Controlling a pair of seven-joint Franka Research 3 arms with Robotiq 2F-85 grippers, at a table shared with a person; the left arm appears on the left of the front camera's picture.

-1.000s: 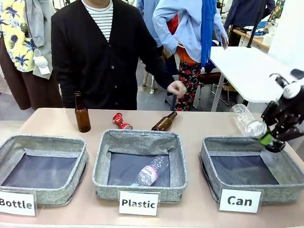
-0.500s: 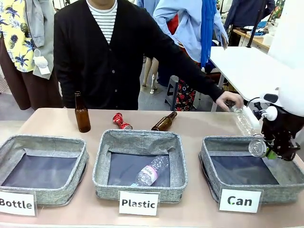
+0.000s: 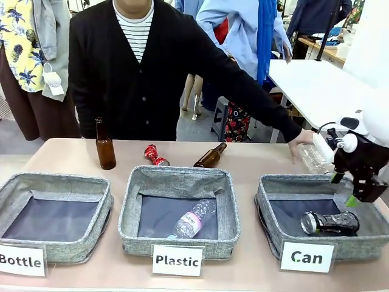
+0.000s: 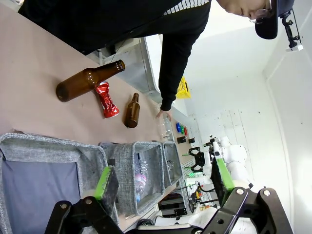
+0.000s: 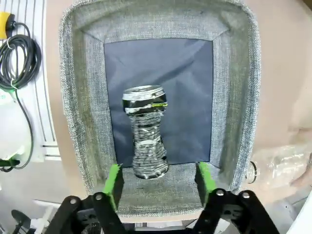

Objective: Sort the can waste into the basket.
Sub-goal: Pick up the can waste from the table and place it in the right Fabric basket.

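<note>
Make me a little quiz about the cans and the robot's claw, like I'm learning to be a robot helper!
1. Fill the gap: the right claw hangs above the Can basket with its jaws ____.
2. True or false: the black can lies on its side inside the Can basket.
3. Pick one: where is the red can?
A. inside the Can basket
B. on the table
C. in the right claw

Key: 1 open; 2 true; 3 B.
</note>
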